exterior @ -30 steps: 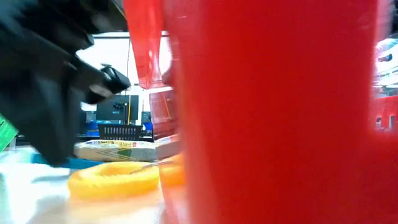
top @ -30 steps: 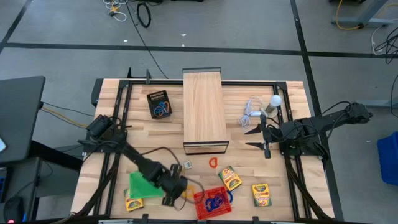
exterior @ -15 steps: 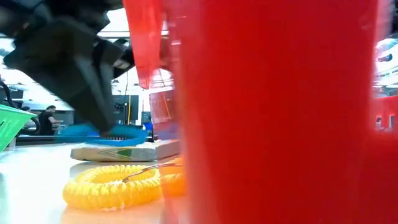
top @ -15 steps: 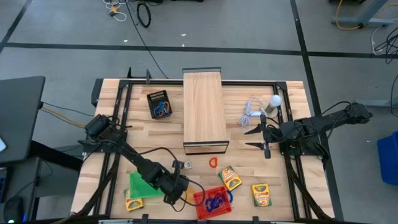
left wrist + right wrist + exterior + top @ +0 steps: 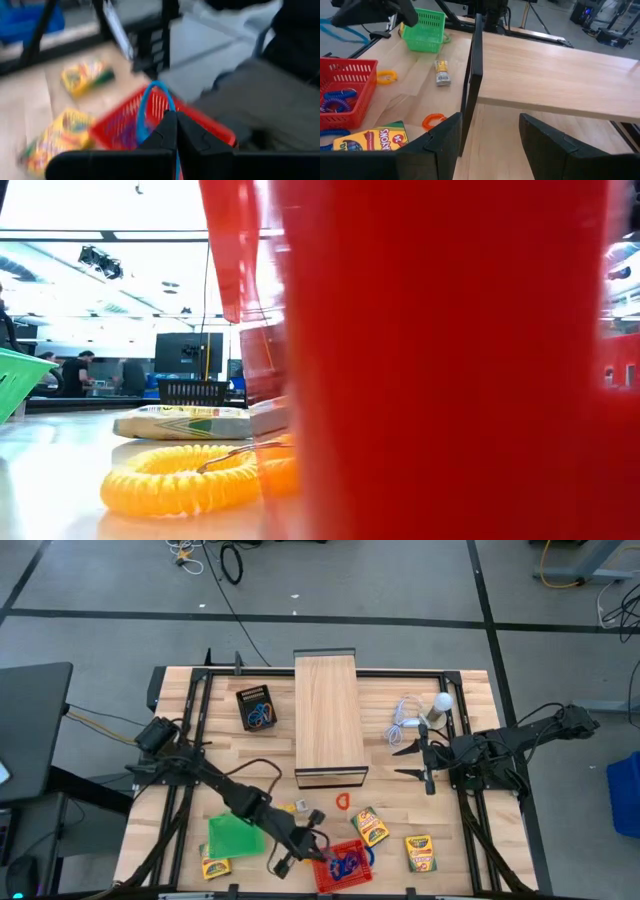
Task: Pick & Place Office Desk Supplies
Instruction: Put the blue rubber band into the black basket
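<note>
The left gripper [image 5: 318, 848] hangs at the far-left rim of the red basket [image 5: 362, 876], its fingers pinched tight on a blue coiled loop [image 5: 148, 107]. In the left wrist view the loop arcs up from between the fingertips with the basket's mesh behind it.

My judgement is that the step in hand is the carry. To do it well, the arm should carry the loop further toward 3 o'clock until it hangs over the basket's middle, above the blue loops [image 5: 347, 864] already inside, and only then let go. A coil like this springs and can snag on the rim, so release low and lift straight up.

From the left gripper, the green basket [image 5: 232, 836] lies at about 9 o'clock. A yellow loop [image 5: 180, 480] rests on the table just beside the red basket. A crayon box [image 5: 370, 827] sits near 2 o'clock, and an orange loop [image 5: 343, 801] at about 1 o'clock.

The right gripper [image 5: 408, 762] waits beside the wooden box [image 5: 327, 717], its fingers spread and empty.
</note>
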